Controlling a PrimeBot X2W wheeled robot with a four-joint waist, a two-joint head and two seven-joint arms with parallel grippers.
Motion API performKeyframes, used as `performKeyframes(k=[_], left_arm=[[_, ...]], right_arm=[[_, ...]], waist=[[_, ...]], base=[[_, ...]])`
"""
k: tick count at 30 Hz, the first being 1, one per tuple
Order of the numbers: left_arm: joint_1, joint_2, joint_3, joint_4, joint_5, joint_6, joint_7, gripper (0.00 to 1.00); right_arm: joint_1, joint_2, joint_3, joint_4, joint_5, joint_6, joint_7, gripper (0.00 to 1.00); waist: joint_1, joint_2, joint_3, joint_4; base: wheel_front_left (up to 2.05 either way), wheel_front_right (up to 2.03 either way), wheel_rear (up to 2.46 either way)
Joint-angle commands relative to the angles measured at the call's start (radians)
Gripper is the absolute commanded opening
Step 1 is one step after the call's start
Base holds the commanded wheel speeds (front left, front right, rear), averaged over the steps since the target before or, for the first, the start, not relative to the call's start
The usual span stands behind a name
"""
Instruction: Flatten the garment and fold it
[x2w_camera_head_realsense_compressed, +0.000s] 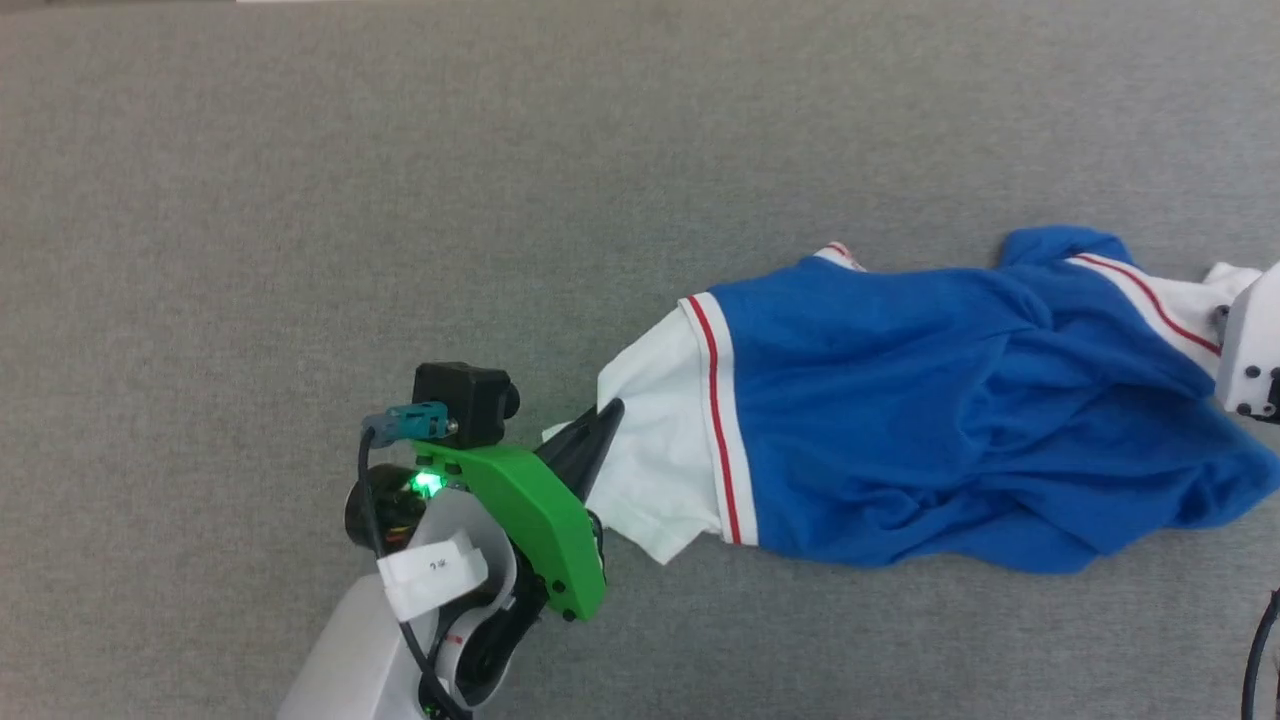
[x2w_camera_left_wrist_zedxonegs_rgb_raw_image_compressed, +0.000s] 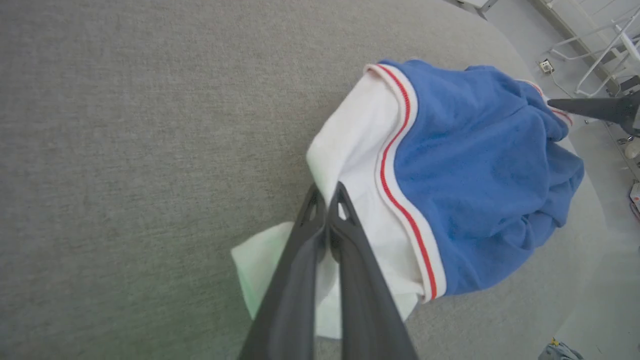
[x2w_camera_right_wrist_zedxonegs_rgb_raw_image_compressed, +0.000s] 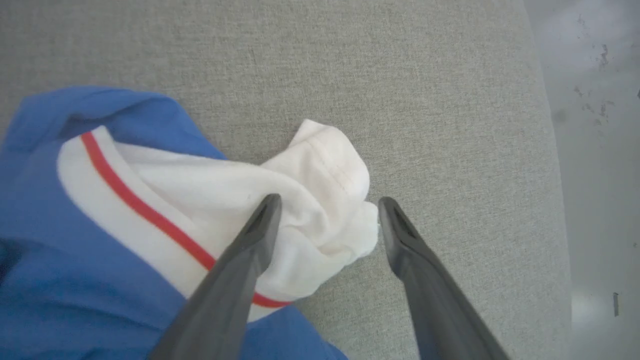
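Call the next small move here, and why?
Probably close the right gripper on the white sleeve bunched between its open fingers: the left gripper is shut on the other sleeve of the garment, so both ends could then be pulled flat.

readable text: none in any view.
white tag: clipped on the left forearm in the head view; carries small dark marks, possibly two characters, too blurred to read.
garment: the blue and white fabric that shows has red stripe trim, with no legible lettering or brand in all three views.
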Motion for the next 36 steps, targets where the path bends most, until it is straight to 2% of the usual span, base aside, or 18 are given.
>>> performKeyframes(k=[1, 7, 8, 9, 10, 17, 23, 27, 33, 36], left_arm=[[0.016, 0.007, -0.001, -0.009, 0.004, 0.001, 0.003, 0.00], [0.018, 0.021, -0.008, -0.026, 0.007, -0.002, 0.013, 0.00], [0.017, 0.023, -0.009, -0.027, 0.007, -0.002, 0.013, 0.00], [0.018, 0.023, -0.010, -0.027, 0.006, -0.003, 0.013, 0.00], [0.017, 0.022, -0.010, -0.026, 0.005, -0.003, 0.010, 0.00], [-0.001, 0.009, 0.015, -0.016, -0.005, -0.004, -0.054, 0.00], [-0.114, 0.006, 0.098, 0.021, -0.071, -0.024, -0.099, 0.00], [-0.285, 0.061, 0.158, 0.105, -0.076, -0.039, -0.083, 0.00], [-0.524, 0.140, 0.222, 0.244, -0.042, -0.039, -0.097, 0.00], [-0.605, 0.161, 0.245, 0.280, -0.028, -0.029, -0.118, 0.00]], right_arm=[[-0.020, 0.004, -0.010, 0.009, -0.015, -0.002, 0.005, 1.00], [-0.030, 0.028, -0.056, 0.065, -0.055, -0.002, 0.014, 1.00], [-0.032, 0.034, -0.066, 0.076, -0.056, -0.002, 0.018, 0.62], [-0.034, 0.040, -0.070, 0.081, -0.052, -0.002, 0.016, 0.36], [-0.038, 0.047, -0.077, 0.084, -0.045, -0.002, 0.005, 0.00], [-0.062, 0.058, -0.066, 0.027, 0.047, -0.002, -0.071, 0.00], [-0.109, 0.073, 0.004, -0.101, 0.254, -0.002, -0.042, 0.00], [-0.204, 0.108, 0.013, -0.145, 0.387, -0.002, 0.015, 0.00], [-0.361, 0.134, 0.030, -0.137, 0.456, -0.002, 0.019, 0.00], [-0.417, 0.141, 0.033, -0.128, 0.488, -0.002, 0.002, 0.00]], waist=[[0.0000, 0.0000, 0.056, 0.035], [0.0000, 0.0000, 0.080, 0.042], [0.0000, 0.0000, 0.082, 0.041], [0.0000, 0.0000, 0.082, 0.039], [0.0000, 0.0000, 0.080, 0.037], [0.0000, 0.0000, 0.023, 0.022], [0.0000, 0.0000, -0.064, 0.007], [0.0000, 0.0000, -0.119, -0.001], [0.0000, 0.0000, -0.192, -0.005], [0.0000, 0.0000, -0.222, -0.002]], base=[[0.00, 0.00, 0.00], [0.00, 0.00, 0.00], [0.00, 0.00, 0.00], [0.00, 0.00, 0.00], [0.00, 0.00, 0.00], [0.00, 0.00, 0.00], [0.00, 0.00, 0.00], [0.00, 0.00, 0.00], [0.00, 0.00, 0.00], [0.00, 0.00, 0.00]])
